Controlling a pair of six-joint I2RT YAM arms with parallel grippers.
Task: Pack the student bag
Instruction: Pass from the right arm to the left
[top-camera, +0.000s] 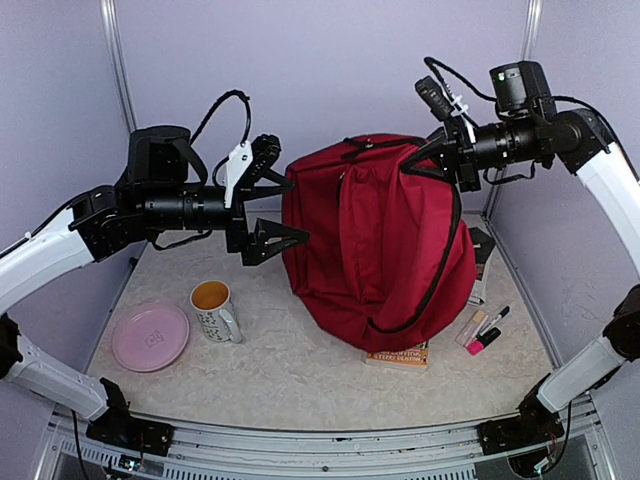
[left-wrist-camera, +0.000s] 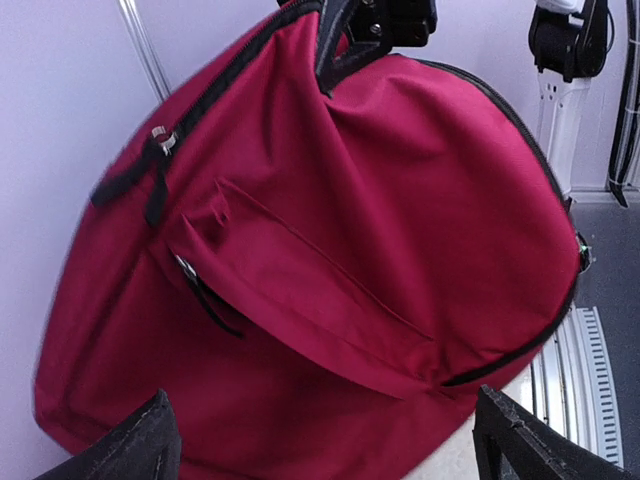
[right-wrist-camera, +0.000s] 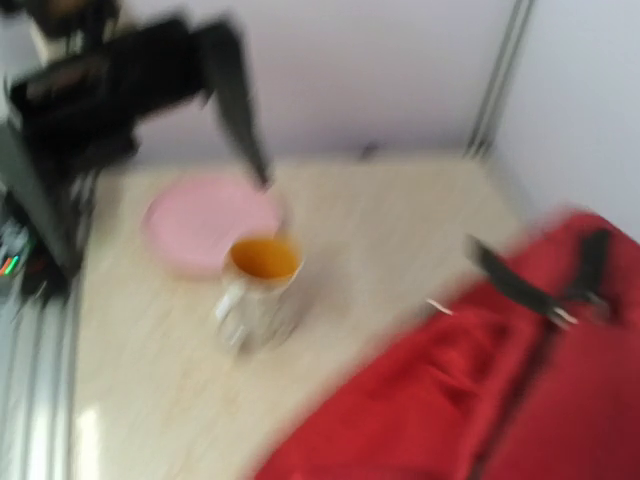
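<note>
Two pincers: my left pincer (top-camera: 297, 211) hangs wide open just left of the student bag (top-camera: 380, 240), which stands in the middle, and my right pincer (top-camera: 415, 165) pinches its top cloth. It looks soft and floppy, so I think the top rim is best to hold.

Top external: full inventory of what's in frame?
student bag: one, dark red with black zips, centre of table
plate: one, pink, near left
mug: one, white, orange inside, right of the plate
book: one, orange cover, partly under the bag's near edge
markers: small cluster, pink and black among them, right of the bag; count unclear
table: one, pale beige
left gripper: black, open, at the bag's left side
right gripper: black, shut on the bag's top
</note>
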